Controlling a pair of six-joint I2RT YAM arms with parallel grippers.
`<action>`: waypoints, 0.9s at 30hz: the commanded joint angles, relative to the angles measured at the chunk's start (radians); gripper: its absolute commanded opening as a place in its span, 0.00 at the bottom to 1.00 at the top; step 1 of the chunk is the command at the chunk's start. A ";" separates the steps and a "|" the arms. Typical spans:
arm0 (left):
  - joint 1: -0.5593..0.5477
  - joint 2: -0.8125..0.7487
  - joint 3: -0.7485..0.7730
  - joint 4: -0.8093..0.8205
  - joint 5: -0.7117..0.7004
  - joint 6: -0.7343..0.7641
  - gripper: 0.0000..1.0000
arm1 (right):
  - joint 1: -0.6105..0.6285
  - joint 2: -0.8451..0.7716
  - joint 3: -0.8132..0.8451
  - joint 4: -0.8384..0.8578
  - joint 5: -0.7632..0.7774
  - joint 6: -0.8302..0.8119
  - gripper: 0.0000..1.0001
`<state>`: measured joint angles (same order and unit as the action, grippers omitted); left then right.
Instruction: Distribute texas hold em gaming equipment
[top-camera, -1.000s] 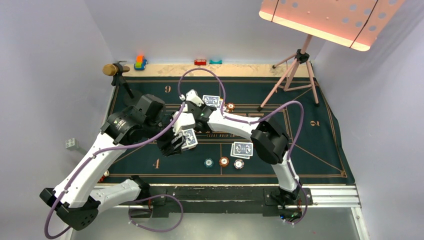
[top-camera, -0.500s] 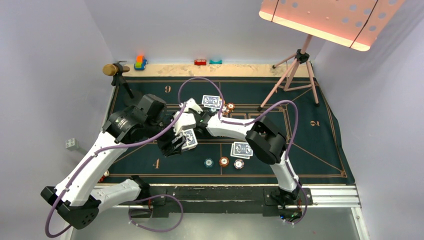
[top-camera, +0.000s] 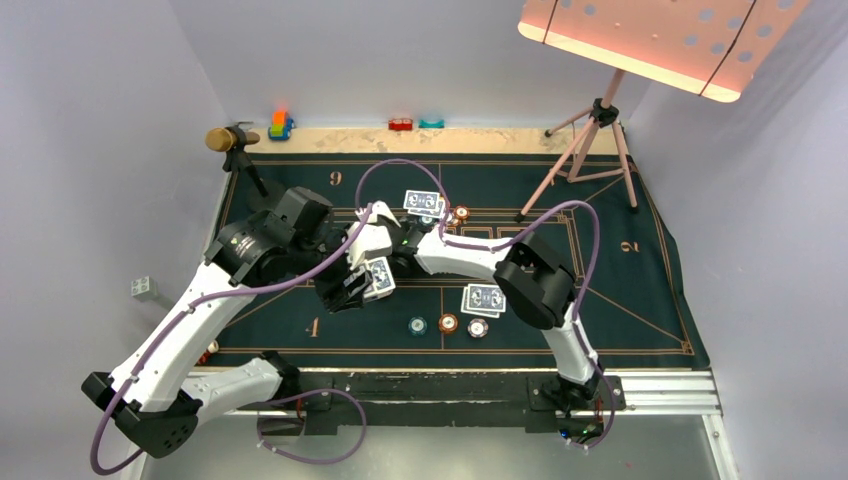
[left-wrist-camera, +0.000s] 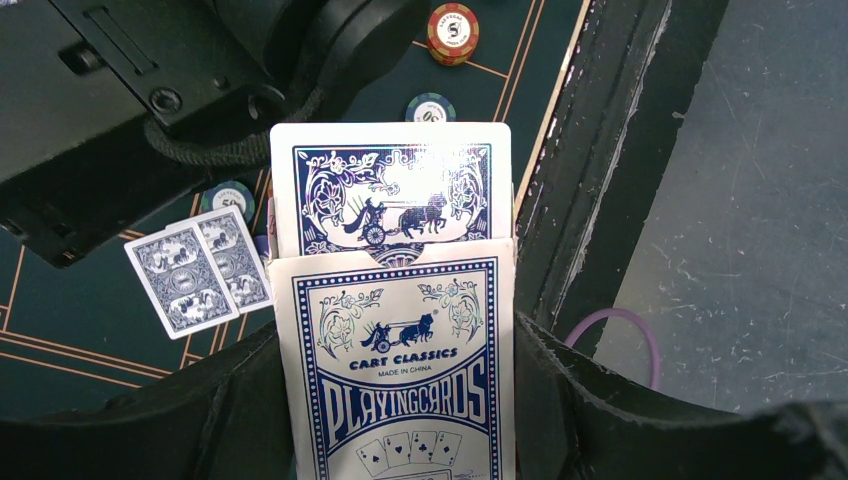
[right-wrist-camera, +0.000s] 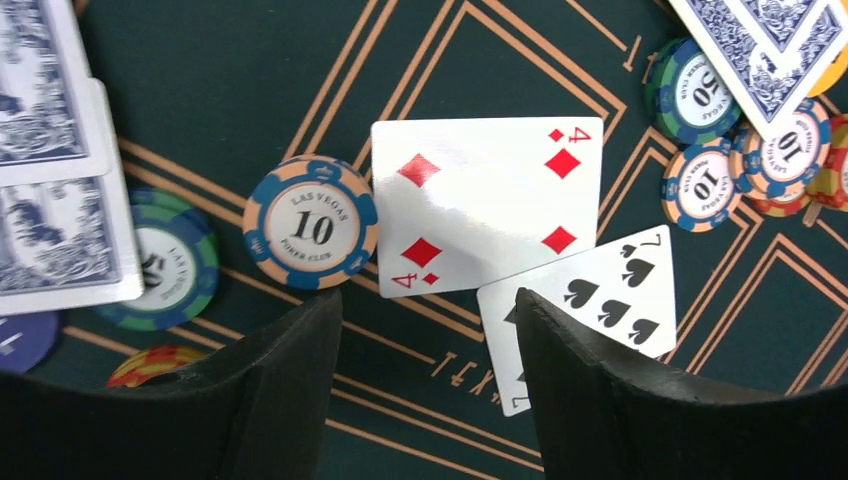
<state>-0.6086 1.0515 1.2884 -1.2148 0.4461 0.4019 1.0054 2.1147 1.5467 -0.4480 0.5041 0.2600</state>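
Note:
My left gripper (left-wrist-camera: 400, 410) is shut on a blue-and-white playing-card box (left-wrist-camera: 400, 370), and a blue-backed card (left-wrist-camera: 395, 185) sticks out of its top. In the top view the box (top-camera: 378, 277) hangs over the middle of the mat. My right gripper (right-wrist-camera: 422, 298) stands open just above the mat with nothing between its fingers. Under it lie a face-up four of diamonds (right-wrist-camera: 487, 200) and a seven of spades (right-wrist-camera: 610, 300). An orange-and-blue chip (right-wrist-camera: 312, 222) and a green chip (right-wrist-camera: 165, 262) lie to their left. Face-down cards (top-camera: 484, 298) lie above three chips (top-camera: 448, 323).
The dark green poker mat (top-camera: 620, 290) covers the table. At the back lie more face-down cards (top-camera: 422, 202) and chips (top-camera: 460, 213). A gold-headed microphone (top-camera: 220, 138), toy blocks (top-camera: 280, 124) and a pink music stand's tripod (top-camera: 590, 150) stand along the far edge.
My right gripper has opened and drawn slightly left and nearer, uncovering the far face-down cards. The left arm and the card box have stayed put.

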 joint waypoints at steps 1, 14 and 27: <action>0.003 -0.005 0.044 0.009 0.024 -0.018 0.00 | -0.065 -0.135 -0.020 0.026 -0.128 0.076 0.67; 0.004 0.004 0.042 0.020 0.025 -0.018 0.00 | -0.436 -0.309 -0.343 0.195 -0.540 0.266 0.56; 0.003 0.004 0.045 0.016 0.021 -0.021 0.00 | -0.455 -0.202 -0.370 0.298 -0.708 0.319 0.52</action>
<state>-0.6086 1.0611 1.2907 -1.2148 0.4458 0.4019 0.5533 1.8915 1.1782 -0.2020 -0.1287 0.5488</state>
